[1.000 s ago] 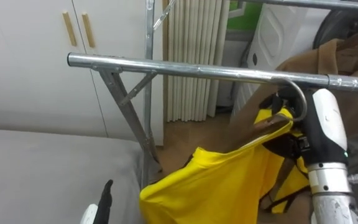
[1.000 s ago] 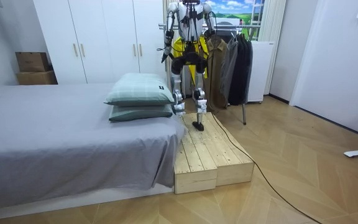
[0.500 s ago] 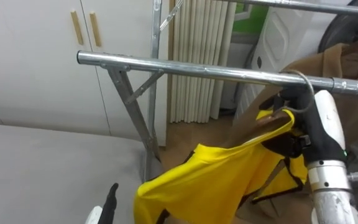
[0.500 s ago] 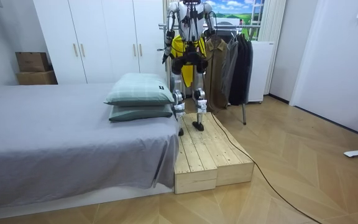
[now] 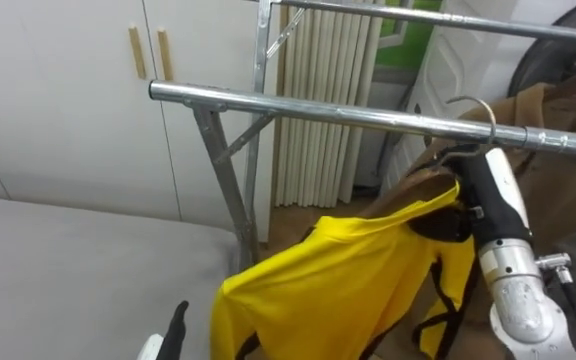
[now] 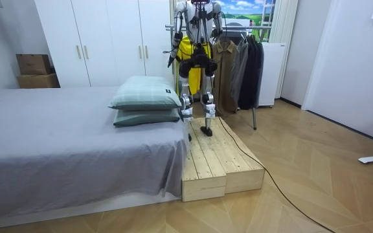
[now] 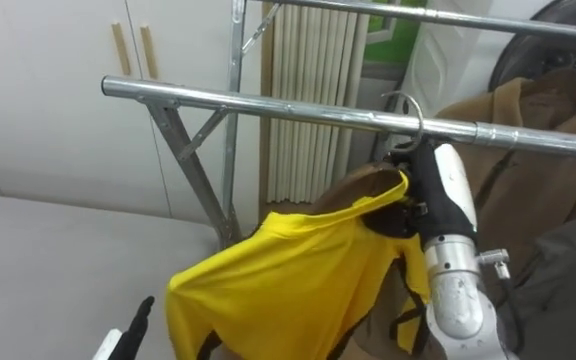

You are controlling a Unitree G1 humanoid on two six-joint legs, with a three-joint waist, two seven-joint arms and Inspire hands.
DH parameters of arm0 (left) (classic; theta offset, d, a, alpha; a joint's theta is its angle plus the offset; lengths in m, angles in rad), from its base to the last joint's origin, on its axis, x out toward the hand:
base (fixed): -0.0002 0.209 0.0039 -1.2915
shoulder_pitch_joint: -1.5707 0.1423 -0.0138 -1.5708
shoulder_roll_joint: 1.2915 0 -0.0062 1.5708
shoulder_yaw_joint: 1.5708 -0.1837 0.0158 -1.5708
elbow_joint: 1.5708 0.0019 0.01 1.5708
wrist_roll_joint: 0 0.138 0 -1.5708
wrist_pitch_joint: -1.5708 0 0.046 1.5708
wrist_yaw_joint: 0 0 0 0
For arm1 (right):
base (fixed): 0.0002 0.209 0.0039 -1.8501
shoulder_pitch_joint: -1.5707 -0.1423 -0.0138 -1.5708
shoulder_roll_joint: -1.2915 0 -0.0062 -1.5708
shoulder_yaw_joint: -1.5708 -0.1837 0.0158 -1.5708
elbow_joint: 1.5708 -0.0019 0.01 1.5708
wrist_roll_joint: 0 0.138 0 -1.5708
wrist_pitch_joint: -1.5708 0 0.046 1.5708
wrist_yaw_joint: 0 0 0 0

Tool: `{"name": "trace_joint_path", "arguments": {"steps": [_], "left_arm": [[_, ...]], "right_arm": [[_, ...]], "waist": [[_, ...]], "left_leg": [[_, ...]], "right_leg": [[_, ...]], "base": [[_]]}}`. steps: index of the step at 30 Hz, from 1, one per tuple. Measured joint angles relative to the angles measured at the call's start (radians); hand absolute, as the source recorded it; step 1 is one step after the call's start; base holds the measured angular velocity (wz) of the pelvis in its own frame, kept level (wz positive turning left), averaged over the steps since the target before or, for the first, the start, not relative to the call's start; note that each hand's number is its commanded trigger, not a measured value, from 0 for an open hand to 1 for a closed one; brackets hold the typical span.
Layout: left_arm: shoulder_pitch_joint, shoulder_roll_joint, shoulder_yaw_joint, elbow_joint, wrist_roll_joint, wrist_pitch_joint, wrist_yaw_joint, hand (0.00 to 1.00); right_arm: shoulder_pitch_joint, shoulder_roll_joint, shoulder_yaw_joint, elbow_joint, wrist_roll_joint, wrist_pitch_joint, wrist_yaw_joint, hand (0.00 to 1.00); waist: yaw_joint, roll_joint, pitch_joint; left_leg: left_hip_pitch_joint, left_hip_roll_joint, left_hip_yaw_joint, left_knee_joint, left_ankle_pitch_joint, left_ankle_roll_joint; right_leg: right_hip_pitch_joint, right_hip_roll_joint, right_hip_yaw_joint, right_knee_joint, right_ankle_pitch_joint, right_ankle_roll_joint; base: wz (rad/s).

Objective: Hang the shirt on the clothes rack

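Observation:
A yellow garment (image 5: 338, 280) hangs on a wooden hanger (image 5: 423, 190) with a metal hook (image 5: 480, 108). My right hand (image 5: 456, 162) is shut on the hanger's neck, right under the silver rail (image 5: 318, 105) of the clothes rack. The hook's curve rises just above the rail, to the left of a brown coat (image 5: 553, 130). My left hand (image 5: 175, 325) sits low at the bottom left, away from the garment. In the room view I stand on a wooden platform (image 6: 222, 162) facing the rack, with the yellow garment (image 6: 186, 48) in front of my chest.
A second, higher rail (image 5: 418, 18) runs behind the first, and the rack's upright (image 5: 264, 60) and slanted brace stand left of centre. White wardrobe doors (image 5: 58, 100) fill the left. The grey bed (image 5: 68, 260) lies below. Dark coats (image 6: 248, 65) hang further along the rack.
My right hand has moved the hanger: the hook was below the rail and now reaches over its top. The garment moved with it. The head camera shifted a little.

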Motion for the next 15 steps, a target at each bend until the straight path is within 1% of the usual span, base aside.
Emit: {"name": "trace_joint_path", "arguments": {"steps": [1, 2, 4, 6, 8, 9, 11, 13, 15], "left_arm": [[0.000, -0.002, 0.001, 0.000, 0.003, 0.007, 0.000, 0.00], [0.000, -0.002, 0.001, 0.000, 0.003, 0.010, 0.000, 0.00], [0.000, -0.002, 0.002, 0.000, 0.004, 0.019, 0.000, 0.00], [0.000, -0.005, 0.005, -0.002, 0.004, 0.027, 0.000, 0.00], [-0.002, -0.009, 0.016, -0.007, 0.003, 0.031, 0.000, 0.00], [-0.004, -0.010, 0.021, -0.014, 0.004, 0.031, 0.000, 0.00], [-0.012, -0.014, 0.024, -0.021, 0.003, 0.031, 0.001, 0.00], [-0.020, -0.020, 0.030, -0.046, 0.004, 0.031, 0.001, 0.00], [-0.019, -0.019, 0.029, -0.072, 0.004, 0.031, 0.002, 0.00]], "right_arm": [[0.000, -0.001, 0.000, 0.005, 0.010, 0.015, 0.018, 1.00], [0.000, -0.001, 0.000, 0.005, 0.013, 0.021, 0.027, 1.00], [-0.006, -0.001, 0.000, 0.011, 0.031, 0.022, 0.061, 1.00], [-0.007, -0.001, 0.001, 0.012, 0.032, 0.022, 0.081, 1.00], [-0.027, -0.001, 0.001, 0.054, 0.033, 0.021, 0.100, 1.00], [-0.053, -0.001, 0.001, 0.097, 0.033, 0.022, 0.111, 1.00], [-0.096, -0.001, 0.001, 0.179, 0.041, 0.020, 0.122, 1.00], [-0.159, -0.002, 0.000, 0.296, 0.041, 0.021, 0.133, 1.00], [-0.178, -0.002, -0.003, 0.339, 0.041, 0.022, 0.140, 1.00]], "waist": [[0.007, 0.000, -0.0003], [0.011, 0.000, -0.0003], [0.028, 0.000, -0.0003], [0.029, -0.001, -0.0002], [0.028, -0.001, 0.0002], [0.029, -0.002, 0.0006], [0.027, -0.005, 0.0025], [0.027, -0.017, 0.0091], [0.026, -0.026, 0.0128]], "left_leg": [[-0.001, 0.000, -0.002, 0.000, 0.000, 0.000], [-0.002, 0.000, -0.003, 0.001, 0.000, 0.000], [-0.003, 0.001, -0.007, 0.001, 0.000, 0.000], [-0.003, 0.001, -0.022, 0.000, 0.000, 0.000], [-0.004, 0.001, -0.028, 0.000, 0.000, 0.000], [-0.004, 0.001, -0.028, 0.000, 0.000, 0.000], [-0.004, 0.001, -0.032, 0.000, 0.000, 0.000], [-0.005, 0.000, -0.046, -0.001, 0.001, -0.002], [-0.012, 0.000, -0.051, -0.001, 0.002, -0.003]], "right_leg": [[0.000, 0.000, -0.001, 0.000, 0.000, 0.000], [0.000, 0.000, -0.001, 0.000, 0.000, 0.000], [0.001, 0.000, -0.005, -0.003, 0.000, 0.000], [0.008, -0.002, -0.018, -0.003, 0.000, 0.000], [0.011, -0.003, -0.028, -0.003, 0.000, 0.000], [0.012, -0.003, -0.028, -0.004, 0.000, 0.000], [0.012, -0.003, -0.031, -0.004, 0.000, 0.000], [0.013, -0.003, -0.031, -0.004, -0.001, 0.001], [0.012, -0.003, -0.033, -0.013, -0.002, 0.001]], "base": [[0.00], [0.03], [0.05], [0.15], [0.13], [0.04], [0.02], [0.04], [0.06]]}}
